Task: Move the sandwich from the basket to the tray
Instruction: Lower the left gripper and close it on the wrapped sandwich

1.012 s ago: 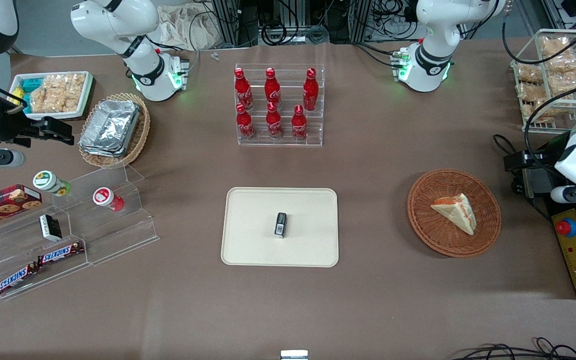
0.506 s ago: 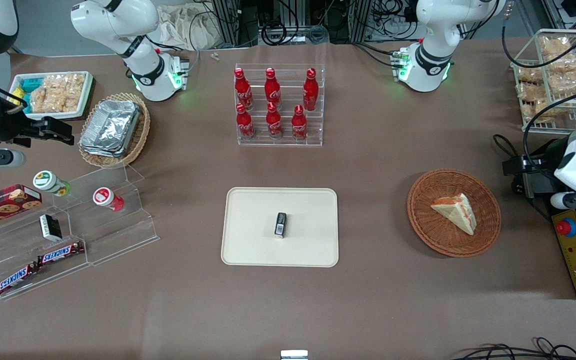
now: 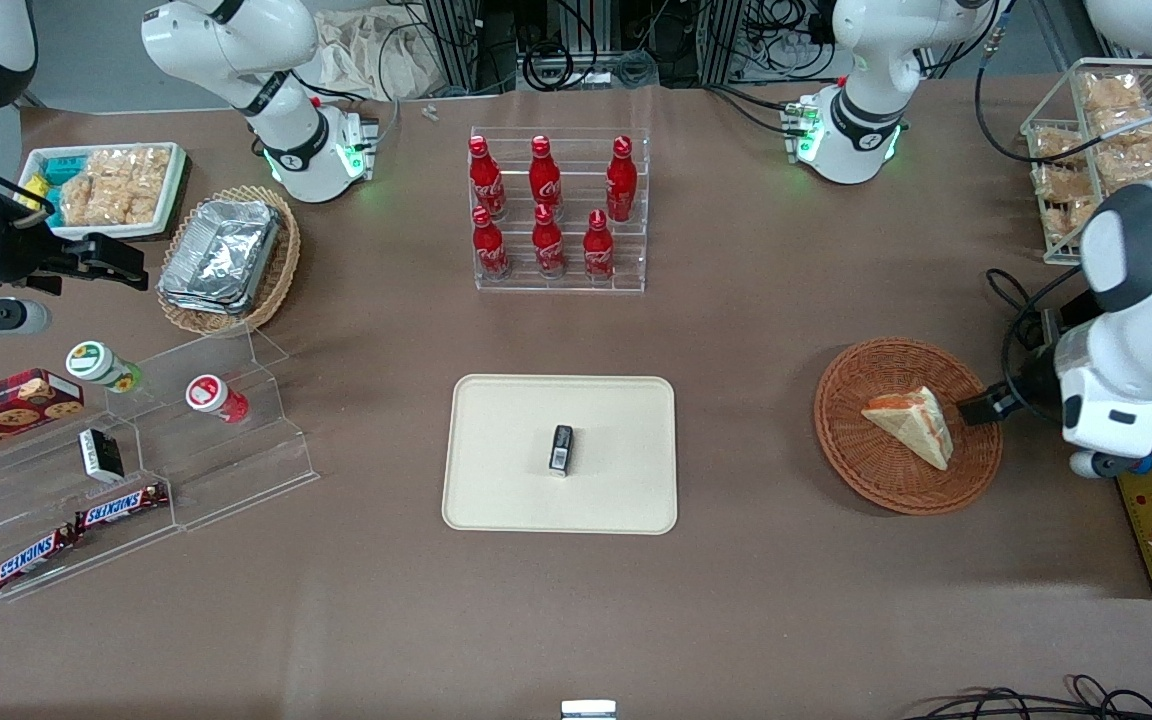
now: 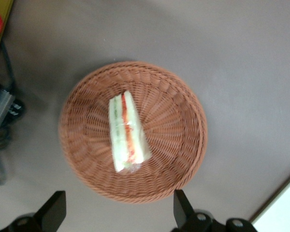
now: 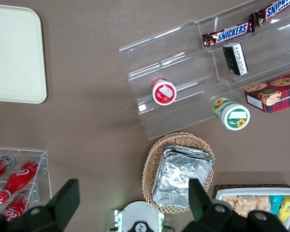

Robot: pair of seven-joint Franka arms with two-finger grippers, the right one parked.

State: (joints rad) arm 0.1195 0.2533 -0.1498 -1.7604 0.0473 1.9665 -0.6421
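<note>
The step in hand looks like the approach: nothing is picked up yet. The sandwich (image 3: 911,425) lies in the round basket (image 3: 866,480), which sits near the working arm's end of the worktop, well apart from the tray (image 3: 496,500) at the middle. The gripper (image 4: 118,215) hangs above the basket's rim, fingers spread wide and holding nothing.

The next move, as I judge it, calls for centring the gripper over the sandwich, turning it so the fingers close across the bread faces, then lowering into the basket.

The tray already carries a small dark object (image 3: 561,448) at its middle, so the sandwich will need a bare part of the tray.

The front view shows basket and tray together and the way between them. The left wrist view shows the sandwich from above, standing on edge with its orange-red and green filling upward, and both fingers.
</note>
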